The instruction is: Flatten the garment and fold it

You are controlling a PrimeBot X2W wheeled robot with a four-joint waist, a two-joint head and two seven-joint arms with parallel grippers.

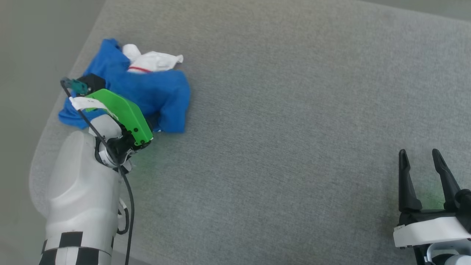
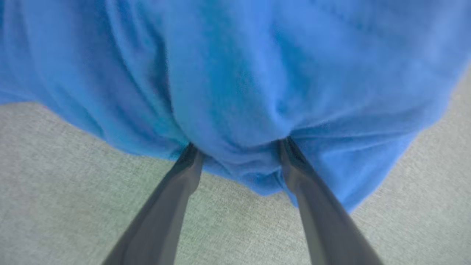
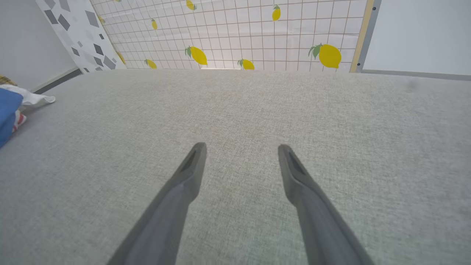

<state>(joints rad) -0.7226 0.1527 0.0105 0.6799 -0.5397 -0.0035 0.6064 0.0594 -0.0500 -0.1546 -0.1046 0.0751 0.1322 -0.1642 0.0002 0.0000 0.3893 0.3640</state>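
Observation:
The garment (image 1: pixel 154 92) lies crumpled in a heap at the far left of the grey surface, royal blue with a white red-striped sleeve (image 1: pixel 154 60) bunched on top. My left arm's green-covered wrist (image 1: pixel 123 110) reaches over its near side and hides the fingers there. In the left wrist view my left gripper (image 2: pixel 237 145) stands open, both fingertips pressed into the garment (image 2: pixel 235 73), a bulging blue fold between them. My right gripper (image 1: pixel 421 156) is open at the lower right, far from the cloth. The right gripper (image 3: pixel 241 147) hovers over bare fabric, with the garment (image 3: pixel 7 110) at the far left edge.
The grey upholstered surface (image 1: pixel 294 129) stretches wide to the right of the heap. Its rounded left edge (image 1: pixel 46 125) runs close beside the garment, with floor beyond. A lemon-patterned wall (image 3: pixel 239 33) stands behind the far edge.

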